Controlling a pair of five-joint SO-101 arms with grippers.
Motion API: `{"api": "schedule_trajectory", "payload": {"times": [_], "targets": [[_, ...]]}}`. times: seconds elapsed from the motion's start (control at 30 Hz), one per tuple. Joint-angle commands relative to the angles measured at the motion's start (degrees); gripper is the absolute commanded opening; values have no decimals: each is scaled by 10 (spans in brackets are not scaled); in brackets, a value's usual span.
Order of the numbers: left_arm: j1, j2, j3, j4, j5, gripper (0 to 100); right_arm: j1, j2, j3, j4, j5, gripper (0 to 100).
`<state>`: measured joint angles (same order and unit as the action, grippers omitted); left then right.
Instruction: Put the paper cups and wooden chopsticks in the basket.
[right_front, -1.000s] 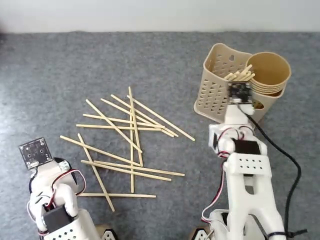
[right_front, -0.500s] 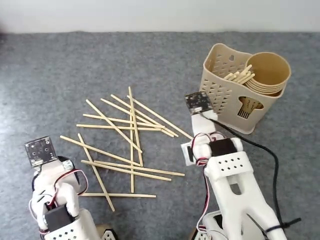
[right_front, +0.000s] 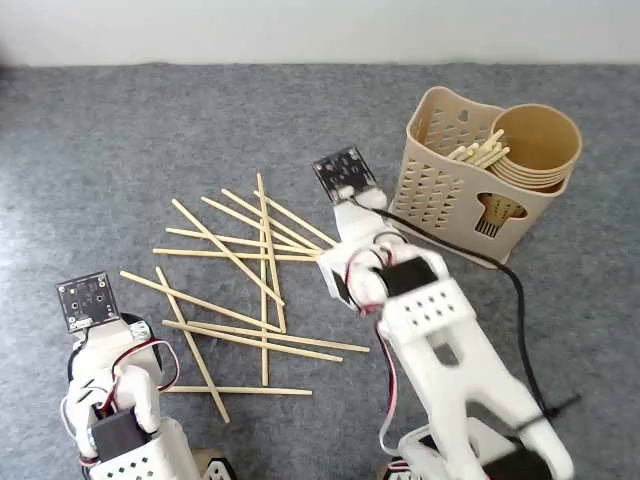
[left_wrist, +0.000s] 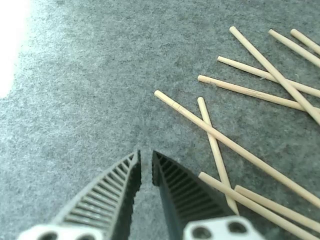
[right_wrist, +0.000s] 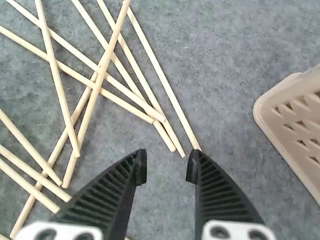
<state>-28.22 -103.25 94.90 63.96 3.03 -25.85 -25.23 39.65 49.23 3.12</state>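
Observation:
Many wooden chopsticks lie crossed in a loose pile on the grey carpet. The beige basket stands at the back right, holding stacked paper cups and a few chopsticks. My right gripper is open and empty, a hand's width above the carpet at the right edge of the pile, with the ends of two chopsticks just ahead of its fingertips. At the front left, short of the pile's near ends, my left gripper is shut and empty over bare carpet.
The right arm stretches from the front centre toward the pile, with the basket corner close to its side. A black cable trails past the basket. Open carpet lies at the back left.
The right arm has swung left from above the basket to the pile's right edge. The left arm has barely shifted.

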Motion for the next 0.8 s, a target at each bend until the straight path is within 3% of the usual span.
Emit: {"api": "schedule_trajectory", "payload": {"times": [0.0, 0.53, 0.77], "targets": [[1, -4, -5, -13, -6, 41, -4, 71, -98, 14, -3, 155], [1, -4, -5, -13, -6, 41, -79, 395, -366, 116, 35, 158], [0, -4, -5, -13, -6, 41, -79, 473, -411, 117, 102, 158]]}}
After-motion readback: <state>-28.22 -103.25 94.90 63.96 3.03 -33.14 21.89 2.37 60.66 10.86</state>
